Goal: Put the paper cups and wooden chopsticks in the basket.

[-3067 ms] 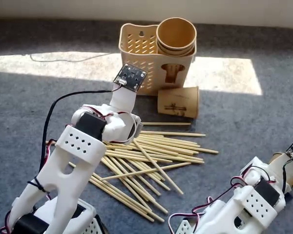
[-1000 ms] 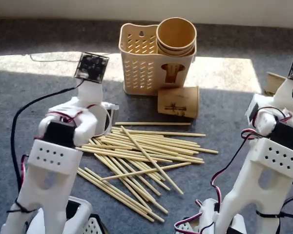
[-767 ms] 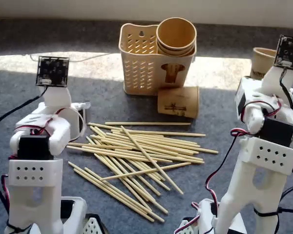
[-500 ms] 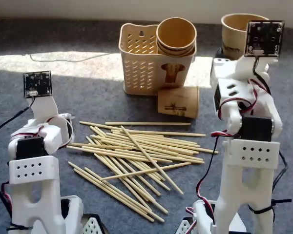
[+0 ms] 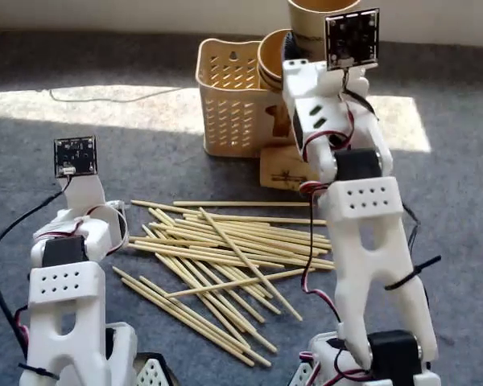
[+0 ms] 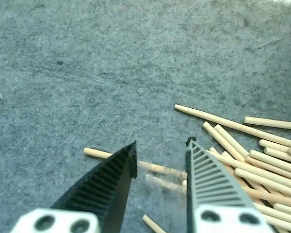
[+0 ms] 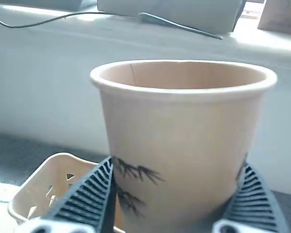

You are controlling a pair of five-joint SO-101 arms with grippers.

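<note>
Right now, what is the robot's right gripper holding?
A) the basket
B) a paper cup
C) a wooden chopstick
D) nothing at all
B: the right wrist view shows the right gripper with a finger on each side of an upright paper cup, holding it up off the floor.

Grey carpet (image 5: 145, 173): chopsticks (image 5: 233, 249), basket (image 5: 225, 96), fallen cup (image 5: 275, 173)

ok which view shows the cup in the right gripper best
The right wrist view: the paper cup stands upright and nearly whole in the right gripper. The high view has part of it, behind the arm's camera board. The left wrist view faces chopsticks instead.
</note>
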